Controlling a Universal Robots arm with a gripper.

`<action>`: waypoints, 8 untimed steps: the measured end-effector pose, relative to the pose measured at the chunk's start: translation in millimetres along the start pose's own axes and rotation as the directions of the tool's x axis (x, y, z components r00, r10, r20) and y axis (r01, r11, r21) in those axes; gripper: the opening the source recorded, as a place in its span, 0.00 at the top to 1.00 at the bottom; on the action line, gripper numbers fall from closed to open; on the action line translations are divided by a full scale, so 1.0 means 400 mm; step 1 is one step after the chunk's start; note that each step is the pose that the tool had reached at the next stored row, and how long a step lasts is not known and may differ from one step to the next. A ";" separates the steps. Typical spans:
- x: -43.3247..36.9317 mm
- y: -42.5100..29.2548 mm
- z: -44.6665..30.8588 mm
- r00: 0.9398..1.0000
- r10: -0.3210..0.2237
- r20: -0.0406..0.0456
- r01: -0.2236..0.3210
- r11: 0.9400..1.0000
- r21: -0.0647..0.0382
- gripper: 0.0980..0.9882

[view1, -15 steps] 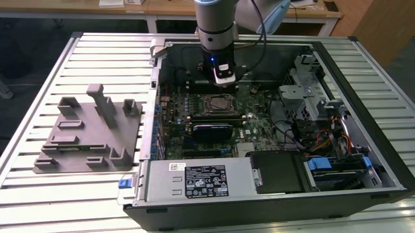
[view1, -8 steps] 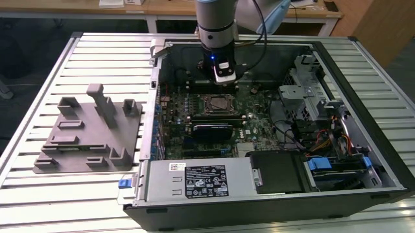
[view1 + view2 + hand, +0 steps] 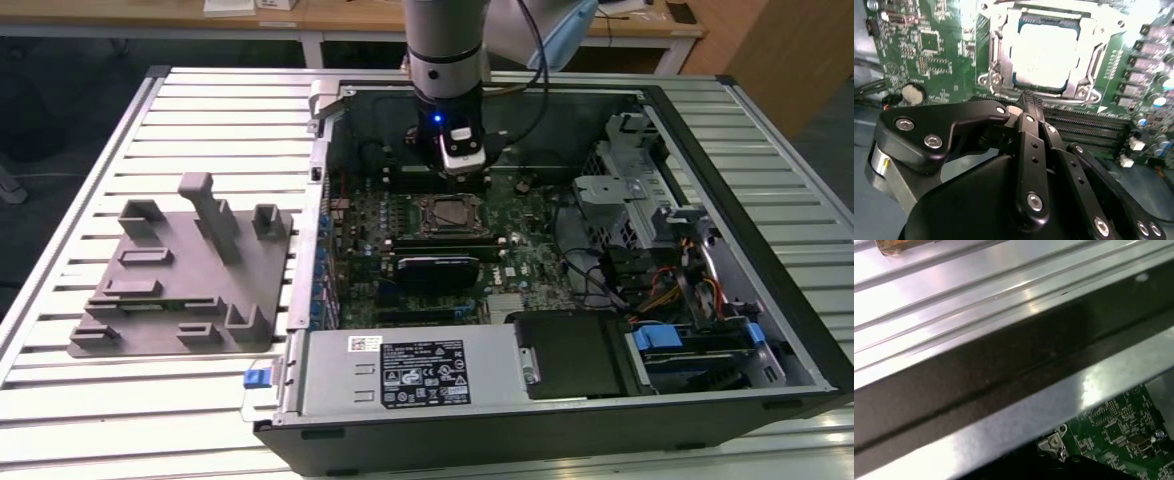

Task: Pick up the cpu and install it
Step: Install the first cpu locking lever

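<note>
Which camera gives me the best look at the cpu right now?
The second wrist view: the cpu sits in its socket on the motherboard, seen close and bright, just beyond the claw. In the exterior view the cpu is a small square in the socket below the claw. The first wrist view gives case edge and board corner.

An open computer case (image 3: 747,330) lies on a ribbed metal table (image 3: 214,120) — its green circuit board (image 3: 534,250) faces up, with a metal socket frame (image 3: 999,75) and a round coin battery (image 3: 913,93) on it. Coloured cables (image 3: 667,290) bunch toward the exterior view's right. A grey plastic tray (image 3: 160,300) with upright posts sits beside the case — on the exterior view's left.
</note>
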State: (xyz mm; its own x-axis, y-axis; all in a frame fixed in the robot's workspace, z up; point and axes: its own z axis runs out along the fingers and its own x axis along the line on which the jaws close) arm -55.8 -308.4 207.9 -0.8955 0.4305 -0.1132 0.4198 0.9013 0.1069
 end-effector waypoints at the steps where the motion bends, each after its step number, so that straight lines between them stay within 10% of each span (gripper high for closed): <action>1: -0.001 -0.002 0.000 1.000 -0.001 -0.001 0.001 1.000 0.009 0.99; 8: -0.016 -0.033 -0.001 1.000 -0.005 -0.004 0.005 0.999 0.047 0.99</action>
State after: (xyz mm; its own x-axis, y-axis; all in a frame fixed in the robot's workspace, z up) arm -55.8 -323.0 207.5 -0.8980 0.4260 -0.1100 0.4219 0.9047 0.0599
